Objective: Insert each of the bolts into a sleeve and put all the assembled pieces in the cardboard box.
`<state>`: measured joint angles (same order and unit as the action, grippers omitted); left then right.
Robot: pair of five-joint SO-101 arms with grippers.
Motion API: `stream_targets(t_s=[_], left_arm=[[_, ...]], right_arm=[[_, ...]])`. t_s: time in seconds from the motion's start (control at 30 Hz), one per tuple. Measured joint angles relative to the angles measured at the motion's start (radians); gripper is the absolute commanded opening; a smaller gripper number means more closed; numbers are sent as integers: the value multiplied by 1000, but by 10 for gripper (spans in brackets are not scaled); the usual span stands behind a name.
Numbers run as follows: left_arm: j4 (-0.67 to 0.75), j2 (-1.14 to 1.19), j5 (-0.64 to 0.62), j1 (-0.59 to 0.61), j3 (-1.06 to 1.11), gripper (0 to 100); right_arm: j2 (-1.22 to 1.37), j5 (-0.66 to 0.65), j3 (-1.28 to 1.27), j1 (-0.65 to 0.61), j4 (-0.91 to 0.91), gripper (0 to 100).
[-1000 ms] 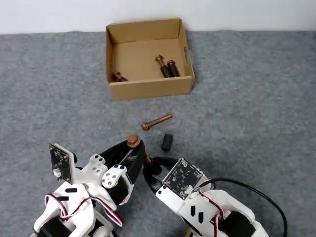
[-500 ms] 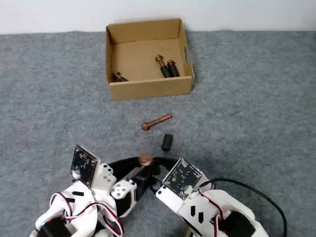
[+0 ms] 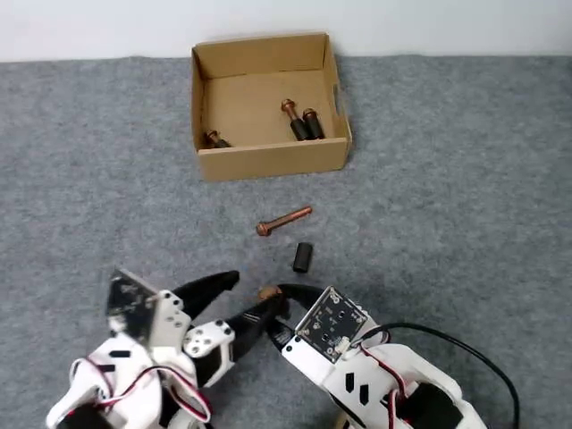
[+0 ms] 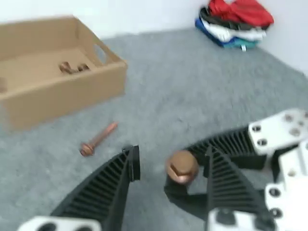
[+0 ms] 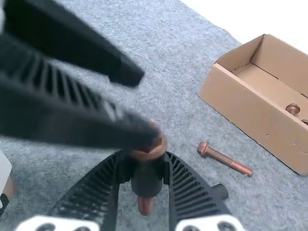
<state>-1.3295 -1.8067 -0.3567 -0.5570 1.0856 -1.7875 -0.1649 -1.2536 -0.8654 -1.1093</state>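
Note:
My right gripper (image 5: pixel 143 168) is shut on a black sleeve (image 5: pixel 146 180) with a copper bolt (image 5: pixel 149 144) standing in it, head up. In the high view this assembly (image 3: pixel 268 293) is at the front of the table. My left gripper (image 4: pixel 172 155) is open around the bolt head (image 4: pixel 182 166), its fingers on either side. A loose bolt (image 3: pixel 284 220) and a loose black sleeve (image 3: pixel 303 257) lie on the carpet between the arms and the cardboard box (image 3: pixel 268 159). Inside the box lie assembled pieces (image 3: pixel 301 121) and another at its left corner (image 3: pixel 214 139).
Grey carpet covers the table, with a white wall behind the box. A black cable (image 3: pixel 465 349) loops off the arm at the front right. A pile of folded clothes (image 4: pixel 236 21) lies far off in the left wrist view.
My left gripper carried the bolt down and right to the sleeve in my right gripper, set it in, and has now opened. The right arm has stayed still.

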Motion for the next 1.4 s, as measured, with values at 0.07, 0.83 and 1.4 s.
stream_targets(t_s=[0.07, 0.83, 1.4], left_arm=[[0, 0, 3, 28, -25, 99], [276, 11, 170, 588, 552, 5], [308, 11, 173, 591, 603, 5]], right_arm=[[0, 0, 0, 6, 0, 8], [945, 396, 563, 442, 9, 8], [1979, 282, 1421, 456, 368, 8]])
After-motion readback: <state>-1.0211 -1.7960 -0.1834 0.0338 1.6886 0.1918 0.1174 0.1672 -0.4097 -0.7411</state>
